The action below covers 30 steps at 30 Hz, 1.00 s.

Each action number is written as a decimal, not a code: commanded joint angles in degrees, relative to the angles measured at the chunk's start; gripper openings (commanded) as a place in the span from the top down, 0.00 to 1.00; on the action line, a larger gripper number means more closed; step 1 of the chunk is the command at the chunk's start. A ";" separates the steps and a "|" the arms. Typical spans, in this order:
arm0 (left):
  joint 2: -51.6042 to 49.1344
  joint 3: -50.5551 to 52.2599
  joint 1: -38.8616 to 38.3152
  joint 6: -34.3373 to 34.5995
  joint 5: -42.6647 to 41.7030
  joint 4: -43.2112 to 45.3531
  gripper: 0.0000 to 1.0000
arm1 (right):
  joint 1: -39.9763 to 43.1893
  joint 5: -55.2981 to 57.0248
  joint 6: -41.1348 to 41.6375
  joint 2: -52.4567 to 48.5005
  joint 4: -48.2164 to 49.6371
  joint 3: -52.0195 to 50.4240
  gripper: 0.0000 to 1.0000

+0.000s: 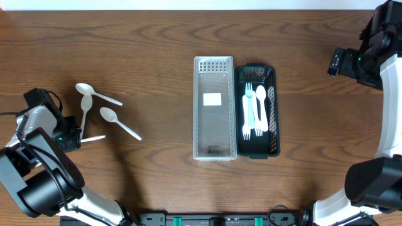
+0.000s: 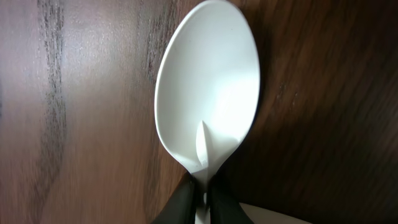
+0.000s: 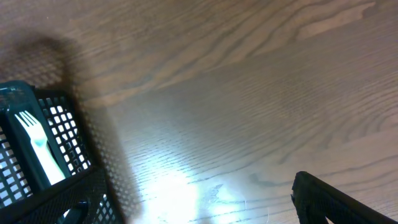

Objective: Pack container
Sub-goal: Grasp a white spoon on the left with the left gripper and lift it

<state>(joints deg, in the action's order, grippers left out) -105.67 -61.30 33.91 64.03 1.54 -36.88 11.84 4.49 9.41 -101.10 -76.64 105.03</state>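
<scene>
Your left claw [image 2: 200, 191] pinches the white spoon [image 2: 208, 93] by its neck.
The clear tray [image 1: 213, 135] sits well to its right, long side running away from you.

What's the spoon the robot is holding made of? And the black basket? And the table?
Spoon: probably white plastic, smooth and faintly shiny, with a moulded ridge at the neck. Basket: likely black plastic, walls a moulded grid of holes. Table: wood grain shows, perhaps only laminate.
</scene>
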 commanded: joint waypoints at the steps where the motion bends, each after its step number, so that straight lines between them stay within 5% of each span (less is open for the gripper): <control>1: -1.16 -0.28 -0.04 -3.63 -2.05 -0.35 0.94 | 0.04 0.02 -0.50 0.31 0.13 -0.13 0.01; 7: 9.42 -3.04 -1.97 -10.21 -2.27 -0.35 0.94 | 0.04 0.00 -0.90 0.31 0.20 -0.13 0.01; 11: 19.67 -6.54 -7.17 -21.22 -5.92 -0.33 0.94 | 0.04 0.00 -0.90 0.31 0.90 -0.13 0.01; 18: 30.93 -10.82 -29.05 -41.13 -8.44 -0.37 0.94 | 0.04 -0.04 -0.90 0.31 1.88 -0.13 0.01; 30: 24.20 -10.84 -62.36 -53.48 -8.63 5.46 0.94 | 0.04 -0.07 -0.90 0.31 1.22 -0.13 0.01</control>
<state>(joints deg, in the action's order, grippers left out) -78.67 -72.29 -25.06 15.44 -7.33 -32.49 11.84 4.49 9.39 -101.10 -75.24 105.03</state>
